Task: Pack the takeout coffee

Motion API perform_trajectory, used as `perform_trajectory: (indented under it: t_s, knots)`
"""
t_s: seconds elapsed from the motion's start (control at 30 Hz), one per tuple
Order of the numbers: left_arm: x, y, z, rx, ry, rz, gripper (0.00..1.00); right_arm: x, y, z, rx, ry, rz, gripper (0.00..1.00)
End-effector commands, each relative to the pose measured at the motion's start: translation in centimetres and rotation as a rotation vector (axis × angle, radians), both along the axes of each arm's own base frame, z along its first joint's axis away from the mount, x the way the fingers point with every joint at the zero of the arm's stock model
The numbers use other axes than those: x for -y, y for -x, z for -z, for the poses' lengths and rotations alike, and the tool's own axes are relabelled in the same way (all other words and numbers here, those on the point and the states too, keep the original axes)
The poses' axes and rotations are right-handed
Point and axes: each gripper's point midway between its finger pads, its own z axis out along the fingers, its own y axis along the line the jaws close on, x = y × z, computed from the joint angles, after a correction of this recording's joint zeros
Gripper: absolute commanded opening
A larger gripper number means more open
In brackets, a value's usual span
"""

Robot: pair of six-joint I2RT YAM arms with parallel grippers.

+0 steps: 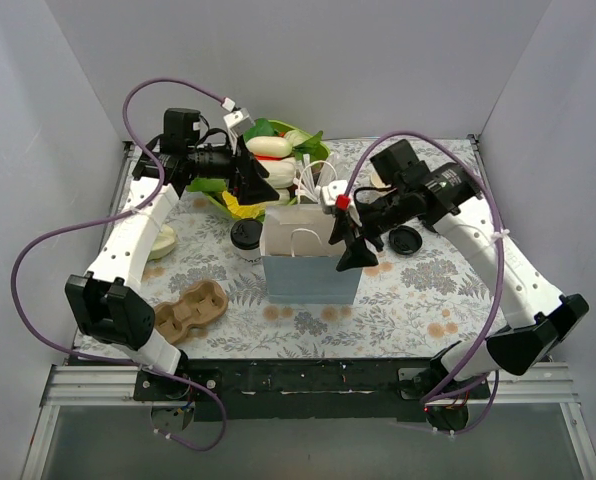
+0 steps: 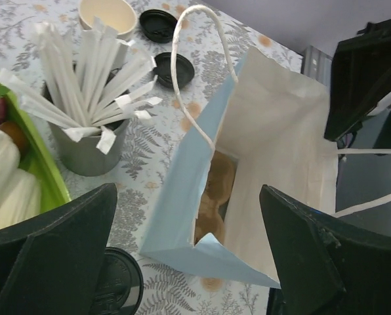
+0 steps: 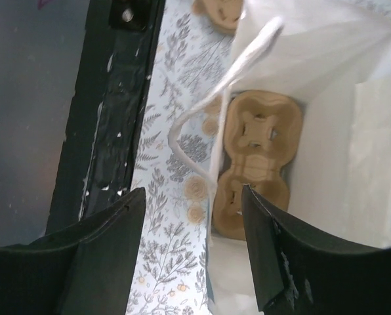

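Left tool (image 2: 189, 262) hangs with its jaws wide apart and empty above the left end of the pale blue paper bag (image 1: 308, 280). Right tool (image 3: 192, 256) is likewise spread and empty over the bag's mouth, with a white cord handle (image 3: 215, 118) looping below it. A brown moulded-pulp cup carrier (image 3: 254, 164) lies in the bag. The cream-white paper cup (image 1: 246, 247), capped by its round black plastic lid (image 2: 124, 282), stands on the floral worktop (image 1: 428, 300) against or just beside the bag's left wall (I cannot tell which). I judge both tools close on the bag's rim next, to pull it open and shift it, and the cup goes in later: grip its body below the lid, lift it clear of the rim, and lower it straight into a carrier well, avoiding the handle.
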Motion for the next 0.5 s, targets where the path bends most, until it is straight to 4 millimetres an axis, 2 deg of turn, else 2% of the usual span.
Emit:
perform_trajectory:
  t_s: [0.0,0.17,0.33,0.43,0.47]
  knots:
    - [1.1,2.4,-1.2,0.053,0.056,0.121,0.9,0.0,1.1,2.7,0.038,0.065,-0.082,0.68]
    - [2.2,1.5,2.2,0.028,0.011,0.141,0.87,-0.9,1.2,4.0,0.032,0.075,-0.087,0.65]
    - [4.7,1.1,4.3,0.004,-0.008,0.188,0.77,-1.1,0.1,4.8,0.068,0.079,-0.036,0.51]
    - [6.5,1.2,5.0,-0.004,-0.012,0.228,0.65,-1.0,-0.1,4.6,0.087,0.071,-0.009,0.38]
    - [6.9,1.2,4.8,-0.001,-0.01,0.236,0.55,-1.0,-0.1,4.5,0.089,0.073,0.0,0.34]
